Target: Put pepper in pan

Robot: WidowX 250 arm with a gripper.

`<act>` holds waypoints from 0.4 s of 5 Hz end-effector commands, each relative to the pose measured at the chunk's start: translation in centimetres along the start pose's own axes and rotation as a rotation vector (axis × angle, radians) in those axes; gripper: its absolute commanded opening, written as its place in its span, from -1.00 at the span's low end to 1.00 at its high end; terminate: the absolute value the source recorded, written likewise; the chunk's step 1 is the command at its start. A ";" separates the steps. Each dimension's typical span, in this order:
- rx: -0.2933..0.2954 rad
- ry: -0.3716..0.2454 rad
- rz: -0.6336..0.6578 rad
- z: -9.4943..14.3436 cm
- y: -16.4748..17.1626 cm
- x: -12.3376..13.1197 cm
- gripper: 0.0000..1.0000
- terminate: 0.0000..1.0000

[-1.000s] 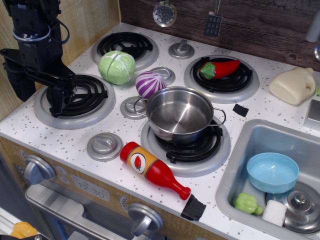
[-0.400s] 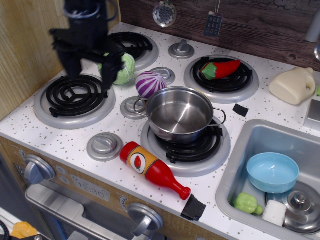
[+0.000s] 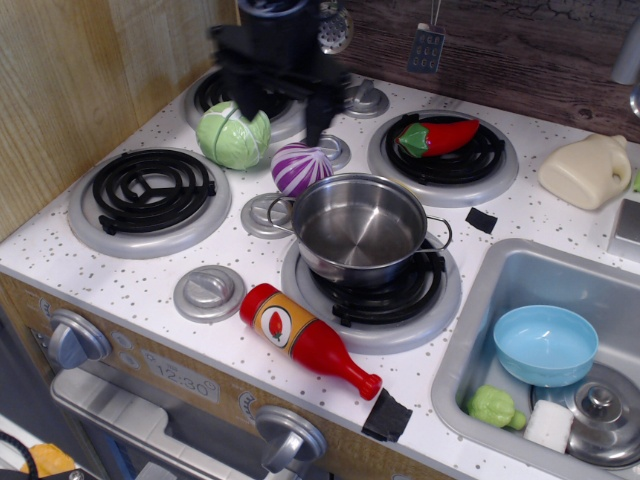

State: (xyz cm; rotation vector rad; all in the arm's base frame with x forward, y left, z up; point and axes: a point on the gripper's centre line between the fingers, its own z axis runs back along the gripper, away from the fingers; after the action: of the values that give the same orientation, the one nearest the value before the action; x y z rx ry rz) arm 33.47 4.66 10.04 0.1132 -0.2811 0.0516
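The red chili pepper (image 3: 441,137) with its green stem cap lies on the back right burner. The shiny steel pan (image 3: 360,227) stands empty on the front right burner. My black gripper (image 3: 281,108) hangs blurred above the back left burner, over the green cabbage and purple onion, well left of the pepper. Its fingers (image 3: 318,118) are spread wide apart and hold nothing.
A green cabbage (image 3: 232,135) and a purple onion (image 3: 300,167) sit between the left burners and the pan. A red ketchup bottle (image 3: 305,338) lies in front of the pan. The sink (image 3: 470,350) at right holds a light blue bowl (image 3: 545,345). A cream jug (image 3: 585,171) stands back right.
My gripper has swept from the front left burner up and to the right, now over the back left burner. Nothing on the counter has moved.
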 end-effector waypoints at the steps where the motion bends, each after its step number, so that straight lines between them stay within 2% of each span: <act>1: 0.010 -0.139 -0.160 0.1 -3.2 4.5 1.00 -1.00; 2: 0.001 -0.198 -0.213 -0.7 -4.2 7.0 1.00 -1.00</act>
State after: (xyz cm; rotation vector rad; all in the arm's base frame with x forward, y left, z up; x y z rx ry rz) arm 41.17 0.56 8.75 0.1484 -0.4574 -0.1834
